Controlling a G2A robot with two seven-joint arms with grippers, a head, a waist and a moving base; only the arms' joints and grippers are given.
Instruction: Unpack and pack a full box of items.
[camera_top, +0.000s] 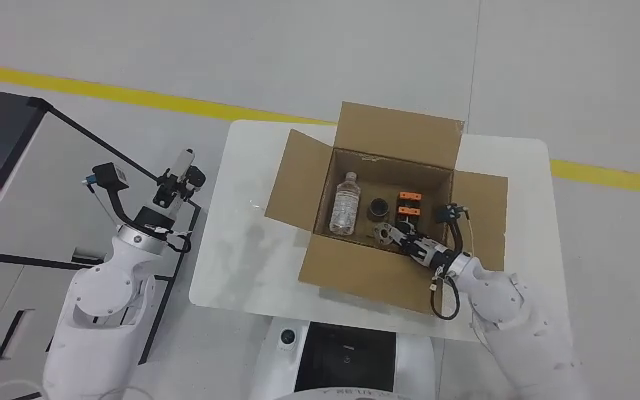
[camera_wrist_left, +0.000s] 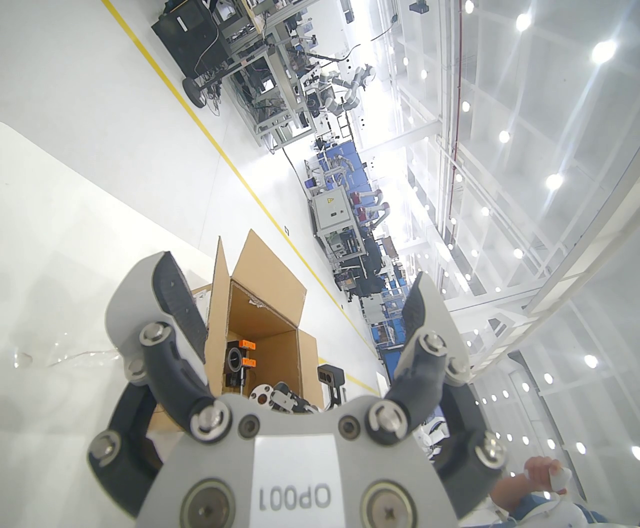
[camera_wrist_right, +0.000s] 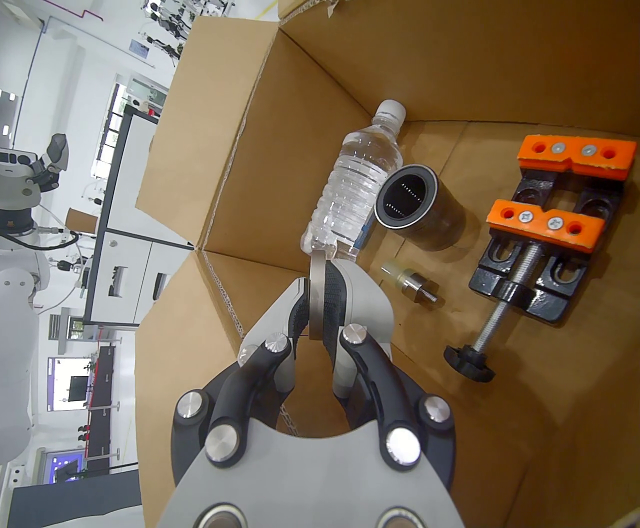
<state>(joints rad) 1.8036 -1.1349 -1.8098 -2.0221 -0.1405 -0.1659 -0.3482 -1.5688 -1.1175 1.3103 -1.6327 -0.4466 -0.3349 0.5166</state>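
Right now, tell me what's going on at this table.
The right gripper is reaching down inside the open cardboard box on the table, shut on a flat metal disc near the base of the water bottle. The bottle lies on the box floor beside a dark cylinder, a small metal fitting and an orange-jawed vise. The left gripper is off to the table's side, open and empty.

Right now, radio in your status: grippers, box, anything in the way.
Left gripper open, off the table edge. Right gripper shut on metal disc inside box. Bottle, cylinder, vise, small fitting on box floor; fitting nearest the disc.
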